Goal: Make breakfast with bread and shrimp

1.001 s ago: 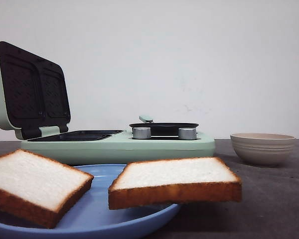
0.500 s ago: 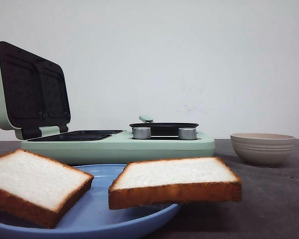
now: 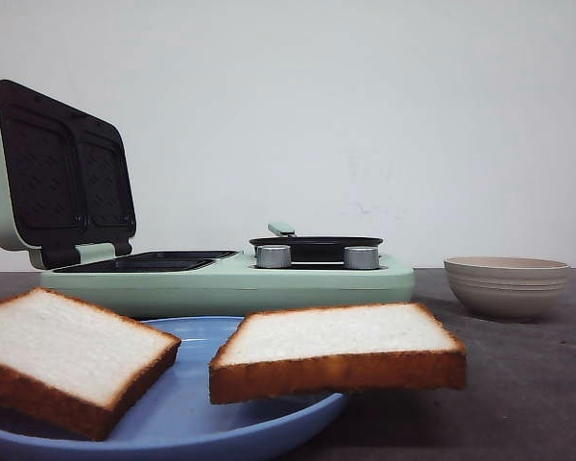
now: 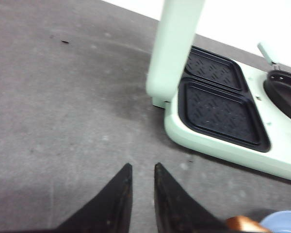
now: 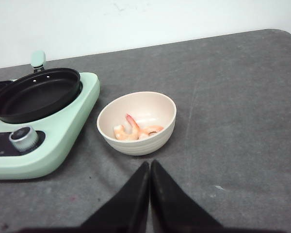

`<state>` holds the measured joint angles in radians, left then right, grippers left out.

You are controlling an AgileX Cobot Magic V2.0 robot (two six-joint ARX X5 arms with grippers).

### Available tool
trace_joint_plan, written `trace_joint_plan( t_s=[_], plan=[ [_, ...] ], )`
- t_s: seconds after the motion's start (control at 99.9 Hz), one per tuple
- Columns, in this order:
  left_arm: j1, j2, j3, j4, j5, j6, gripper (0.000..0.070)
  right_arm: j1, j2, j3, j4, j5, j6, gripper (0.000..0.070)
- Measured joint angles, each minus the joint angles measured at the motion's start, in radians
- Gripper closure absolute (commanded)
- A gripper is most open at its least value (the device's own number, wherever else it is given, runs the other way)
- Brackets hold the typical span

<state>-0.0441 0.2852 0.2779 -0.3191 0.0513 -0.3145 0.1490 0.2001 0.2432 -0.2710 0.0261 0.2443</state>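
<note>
**Both grippers empty above the table; bread on plate, shrimp in bowl**

Right gripper (image 5: pixel 150 167): the two black fingers are seen pressed together tip to tip, nothing between them, held over bare grey table (image 5: pixel 242 97). Just beyond the tips a cream ribbed bowl (image 5: pixel 157 133) is recorded; the shrimp (image 5: pixel 134 130), a few curled pink-orange pieces, lie in its bottom. The bowl is apart from the fingertips, not touched. Beside the bowl stands the mint-green sandwich maker (image 5: pixel 63 141), with a round black pan (image 5: pixel 36 94) set on its near end and a silver knob (image 5: pixel 23 138) on its face.

Left gripper (image 4: pixel 142 171): the fingers are held with a narrow gap, nothing gripped, over bare table. The sandwich maker's two black grill plates (image 4: pixel 218 104) are seen ahead of the tips and well apart from them; its lid (image 4: pixel 177 46) stands raised. A brown bread crust and a blue rim are just visible at the picture's corner, beside the finger.

Front view: neither gripper is shown. The bread is noted as two slices on a blue plate (image 3: pixel 187 423), one (image 3: pixel 67 360) at the left, the other (image 3: pixel 336 351) at the right and overhanging the plate's rim. The slices are not touching. The open sandwich maker stands behind the plate, the bowl to its right.
</note>
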Motion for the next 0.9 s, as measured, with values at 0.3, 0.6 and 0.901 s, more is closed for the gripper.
trace_joint_plan(
  t_s=[0.3,0.6,0.901],
  plan=[
    [0.0,0.262,0.263,-0.173,0.148,0.006,0.0697,0.0,0.282,0.287,-0.194,-0.017,-0.005,0.07],
    [0.0,0.389,0.372,-0.325,0.333,0.009,0.0697,0.0,0.465,0.455,-0.36,-0.111,-0.034,0.07],
    [0.0,0.389,0.372,-0.436,0.342,0.008,0.0697,0.0,0.468,0.455,-0.412,-0.13,-0.038,0.07]
  ],
)
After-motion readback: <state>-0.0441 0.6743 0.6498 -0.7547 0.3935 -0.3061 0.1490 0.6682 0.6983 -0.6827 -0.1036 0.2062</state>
